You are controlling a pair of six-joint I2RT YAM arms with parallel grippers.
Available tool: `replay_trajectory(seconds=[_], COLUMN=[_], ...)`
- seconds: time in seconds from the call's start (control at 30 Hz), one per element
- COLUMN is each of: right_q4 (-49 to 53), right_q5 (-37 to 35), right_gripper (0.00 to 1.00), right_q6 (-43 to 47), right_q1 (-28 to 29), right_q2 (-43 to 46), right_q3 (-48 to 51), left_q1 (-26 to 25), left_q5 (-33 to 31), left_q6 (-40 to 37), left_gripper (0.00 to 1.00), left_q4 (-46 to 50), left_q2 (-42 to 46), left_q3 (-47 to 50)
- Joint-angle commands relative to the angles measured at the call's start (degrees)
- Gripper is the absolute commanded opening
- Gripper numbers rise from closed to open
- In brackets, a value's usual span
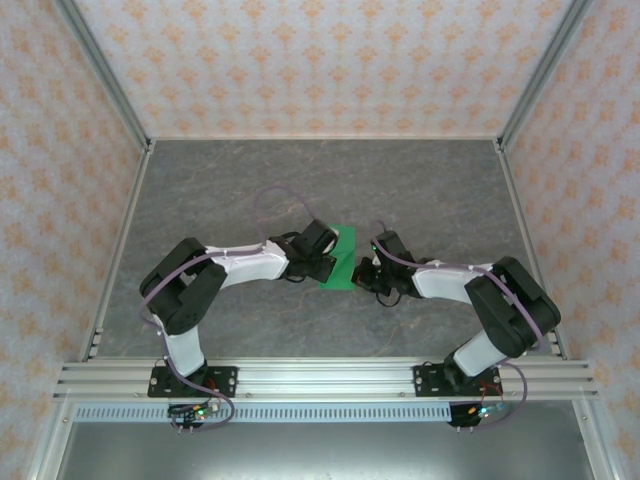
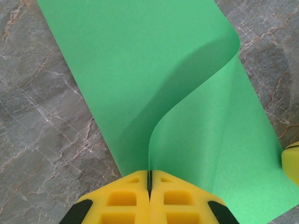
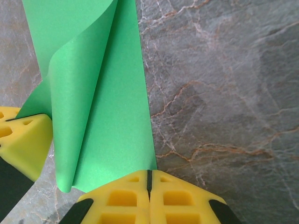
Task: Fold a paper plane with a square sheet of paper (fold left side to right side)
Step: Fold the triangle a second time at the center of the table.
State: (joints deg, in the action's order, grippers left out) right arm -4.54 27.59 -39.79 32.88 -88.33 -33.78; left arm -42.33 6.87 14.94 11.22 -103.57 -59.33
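Elbows out, both arms reach inward, left gripper (image 2: 149, 183) and right gripper (image 3: 149, 183) each clamped on the curling bright green square sheet of paper (image 1: 344, 252).

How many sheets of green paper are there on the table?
1. The green sheet lies on the table, one side curled over, between the left gripper and the right gripper.

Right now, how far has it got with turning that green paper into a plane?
Early days. Done: one edge of the square sheet of paper is off the table, pinched in the shut left gripper. In hand: that edge curls over the flat part, uncreased; the shut right gripper sits at the opposite edge, pinching or pinning I cannot tell. To do: lay edge on edge, crease, then every later fold.
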Motion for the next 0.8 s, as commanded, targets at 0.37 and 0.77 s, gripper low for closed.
replay_trajectory(seconds=[0.37,0.77], right_q4=[6.5,6.5], right_q5=[-3.3,-3.4], right_gripper=[0.08,0.08], right_q6=[1.0,1.0], right_q1=[0.3,0.3], right_q2=[-1.2,-1.4], right_q3=[0.5,0.5], left_q1=[0.9,1.1], left_q5=[-1.2,-1.0], left_q6=[-0.4,-0.5], left_gripper=[0.02,0.02], left_q4=[-0.5,-0.2], left_q2=[-0.9,-1.8], left_q3=[-1.6,-2.8])
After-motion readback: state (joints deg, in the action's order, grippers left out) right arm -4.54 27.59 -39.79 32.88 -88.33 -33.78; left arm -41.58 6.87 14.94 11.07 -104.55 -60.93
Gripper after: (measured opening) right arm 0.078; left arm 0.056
